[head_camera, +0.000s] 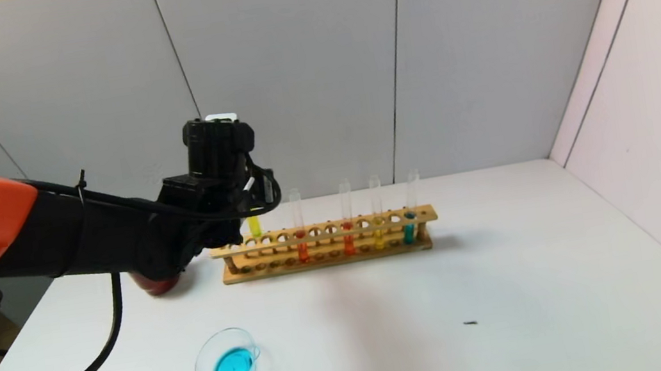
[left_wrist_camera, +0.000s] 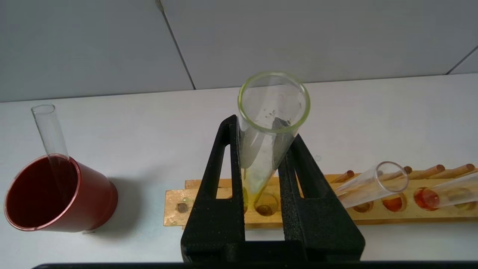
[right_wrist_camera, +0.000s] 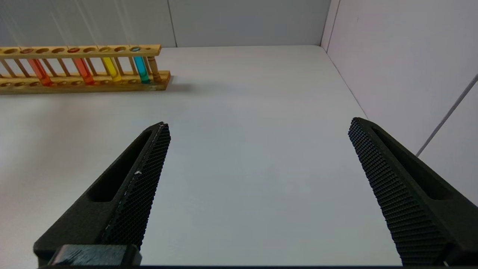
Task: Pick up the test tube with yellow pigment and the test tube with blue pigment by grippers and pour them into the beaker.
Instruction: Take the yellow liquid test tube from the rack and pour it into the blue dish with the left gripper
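Holding yellow tube [left_wrist_camera: 267,142] | beaker [head_camera: 228,361]: blue liquid | rack [head_camera: 326,244]: four tubes

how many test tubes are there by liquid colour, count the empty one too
greenish-yellow tube: 1
orange-red tubes: 2
amber-yellow tube: 1
blue tube: 1
empty tube, standing in the red cup: 1
total: 6
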### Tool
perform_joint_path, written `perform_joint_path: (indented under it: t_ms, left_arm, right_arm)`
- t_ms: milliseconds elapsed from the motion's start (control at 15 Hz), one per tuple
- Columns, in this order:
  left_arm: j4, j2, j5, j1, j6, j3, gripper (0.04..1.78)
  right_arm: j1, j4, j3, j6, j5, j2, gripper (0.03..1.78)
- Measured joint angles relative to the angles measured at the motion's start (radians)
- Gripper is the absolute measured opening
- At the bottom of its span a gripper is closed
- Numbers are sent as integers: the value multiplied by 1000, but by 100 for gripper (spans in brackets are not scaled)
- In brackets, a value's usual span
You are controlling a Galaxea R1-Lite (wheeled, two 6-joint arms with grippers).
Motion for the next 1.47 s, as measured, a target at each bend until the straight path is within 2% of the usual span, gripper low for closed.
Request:
perform_joint_path:
  t_ms: [267, 467, 600, 1133, 1467]
  left_arm:
    - [54, -31, 9, 2, 13, -40, 32]
    - [148, -79, 14, 1, 13, -55, 32]
    - [229, -125, 51, 0, 11, -45, 32]
    - [522, -330, 69, 30, 71, 146, 32]
    - [555, -380, 70, 47, 183, 294, 32]
  right_arm:
    - [0, 0, 0, 0, 0, 0, 174]
    - [0, 0, 0, 0, 0, 0, 174]
    - [0, 0, 0, 0, 0, 0, 174]
    - [0, 0, 0, 0, 0, 0, 174]
    - [0, 0, 0, 0, 0, 0, 174]
